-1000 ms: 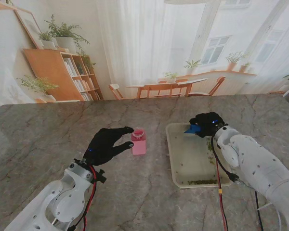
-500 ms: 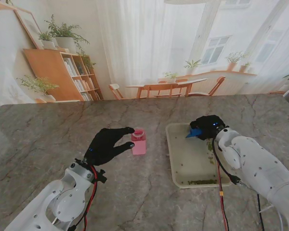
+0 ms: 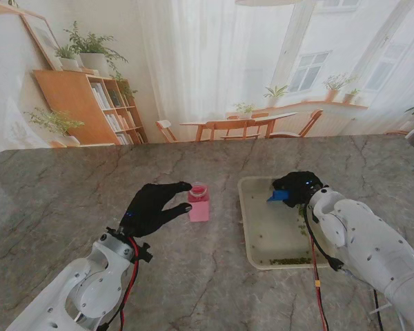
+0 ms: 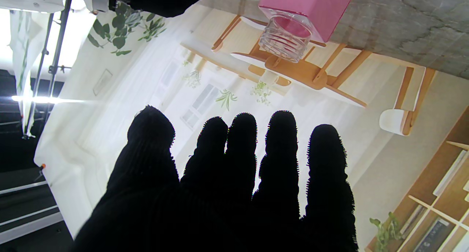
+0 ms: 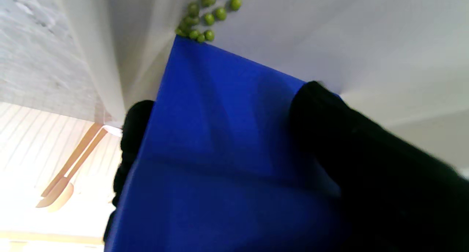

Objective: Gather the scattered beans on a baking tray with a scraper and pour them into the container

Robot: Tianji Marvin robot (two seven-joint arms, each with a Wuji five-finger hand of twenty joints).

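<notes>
Most beans (image 3: 288,261) already lie in a green line along the rim of the baking tray (image 3: 252,238) nearest to me, behind the right hand (image 3: 294,186); pouring is not yet done. That hand pinches the flat blue scraper (image 3: 277,196), whose edge touches a few round beans. Just beyond the spread, empty left hand (image 3: 152,207) stands the pink square container (image 3: 199,203) on marbled stone.
</notes>
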